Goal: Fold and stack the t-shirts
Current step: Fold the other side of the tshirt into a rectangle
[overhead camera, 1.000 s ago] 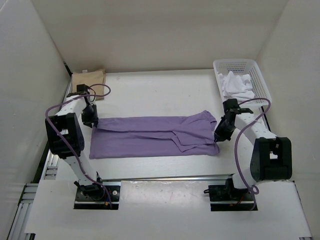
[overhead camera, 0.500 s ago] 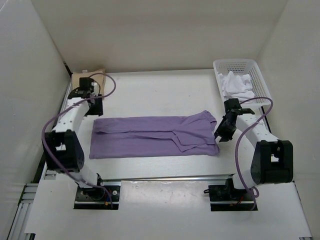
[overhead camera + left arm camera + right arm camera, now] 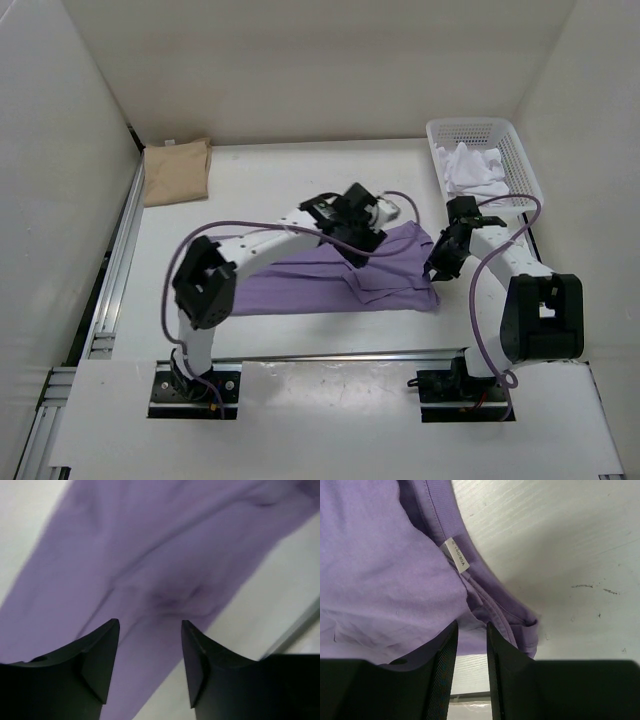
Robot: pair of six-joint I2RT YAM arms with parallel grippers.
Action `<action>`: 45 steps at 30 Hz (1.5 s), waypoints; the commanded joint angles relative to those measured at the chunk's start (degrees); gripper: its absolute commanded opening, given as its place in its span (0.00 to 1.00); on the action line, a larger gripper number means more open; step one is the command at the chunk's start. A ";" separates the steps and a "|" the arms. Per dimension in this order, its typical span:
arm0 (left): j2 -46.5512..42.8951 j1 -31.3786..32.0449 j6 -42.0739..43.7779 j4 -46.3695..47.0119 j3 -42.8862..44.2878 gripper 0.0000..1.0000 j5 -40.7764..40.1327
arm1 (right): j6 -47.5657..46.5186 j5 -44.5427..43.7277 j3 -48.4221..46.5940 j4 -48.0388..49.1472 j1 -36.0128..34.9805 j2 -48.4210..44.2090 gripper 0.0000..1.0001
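Left arm [image 3: 262,240] crosses the purple shirt [image 3: 300,292]; passage lies between tan shirt [image 3: 177,172] and basket [image 3: 480,133].

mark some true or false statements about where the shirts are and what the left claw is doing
1. The tan t-shirt lies folded at the table's far left corner. True.
2. The white t-shirt is spread flat on the table. False: it sits crumpled in the white basket.
3. The left claw is open above the purple t-shirt. True.
4. The purple t-shirt is stacked on the tan one. False: they lie well apart.
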State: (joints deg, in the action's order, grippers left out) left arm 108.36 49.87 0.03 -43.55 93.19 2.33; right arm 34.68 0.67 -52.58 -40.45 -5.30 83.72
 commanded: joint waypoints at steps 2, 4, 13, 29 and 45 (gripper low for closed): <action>6.33 3.56 -0.03 -1.01 8.58 0.60 12.87 | -0.40 1.00 0.55 1.42 0.72 0.12 0.34; 9.15 3.57 -0.03 -1.01 9.12 0.56 14.54 | -0.40 1.00 0.55 1.42 0.73 0.12 0.34; 12.14 4.10 -0.03 -0.49 7.54 0.54 12.26 | 0.21 1.53 2.91 4.23 0.73 -0.49 0.34; 15.48 4.10 -0.03 -0.48 6.39 0.57 12.44 | 0.22 2.06 4.50 4.76 0.73 -1.02 0.34; 17.50 4.10 -0.03 -1.01 8.77 0.10 12.97 | 0.22 2.67 4.50 4.76 0.73 -1.02 0.27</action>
State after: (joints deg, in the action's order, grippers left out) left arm 126.98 53.98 -0.01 -44.75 99.98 14.20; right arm 34.98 2.50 -48.51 -35.92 -4.84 83.72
